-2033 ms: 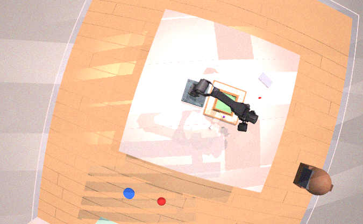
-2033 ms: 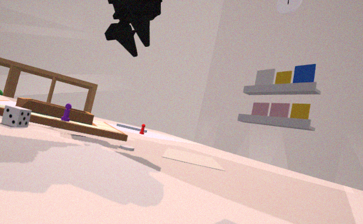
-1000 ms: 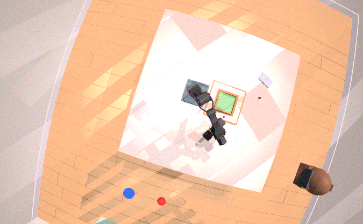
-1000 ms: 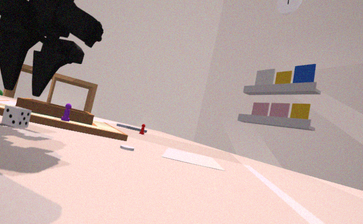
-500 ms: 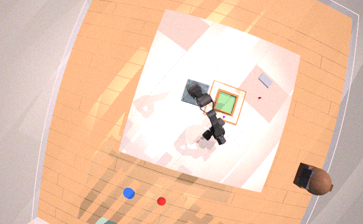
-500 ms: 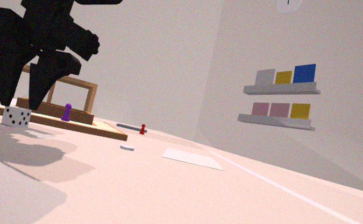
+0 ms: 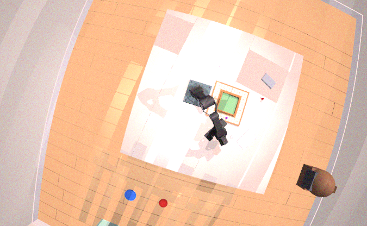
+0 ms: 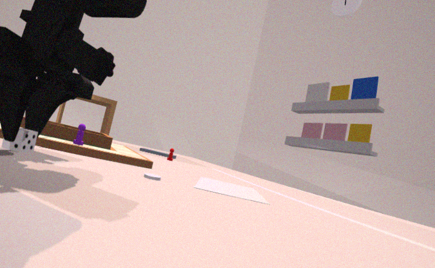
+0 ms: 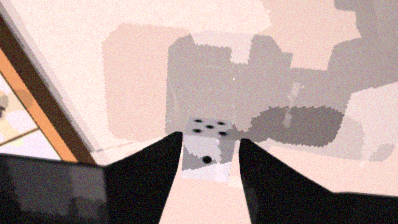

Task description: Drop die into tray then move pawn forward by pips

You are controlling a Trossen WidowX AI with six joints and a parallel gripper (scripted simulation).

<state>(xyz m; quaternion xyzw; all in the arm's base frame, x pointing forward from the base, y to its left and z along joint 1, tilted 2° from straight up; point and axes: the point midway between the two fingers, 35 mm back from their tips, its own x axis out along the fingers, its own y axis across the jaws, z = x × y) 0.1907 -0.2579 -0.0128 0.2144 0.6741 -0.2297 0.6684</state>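
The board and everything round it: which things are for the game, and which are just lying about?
For the game:
- the die, between the pincer's fingers
- the board with its green tray
- the purple pawn on the board

Just lying about:
- the red pawn, off the board
- the flat grey slab
- the small white disc
- the white sheet

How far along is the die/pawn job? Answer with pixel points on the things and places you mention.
Done: nothing yet; the die (image 8: 29, 140) (image 9: 207, 145) is outside the dice tray (image 7: 237, 105) (image 8: 95, 139).
In progress: pickup. The gripper's (image 7: 215, 138) (image 8: 22, 135) (image 9: 211, 140) fingers flank the die near the table; grip unconfirmed.
Left: drop die in tray, read top, advance purple pawn (image 7: 226, 118) (image 8: 79, 135) from its ring square, release, withdraw arm.
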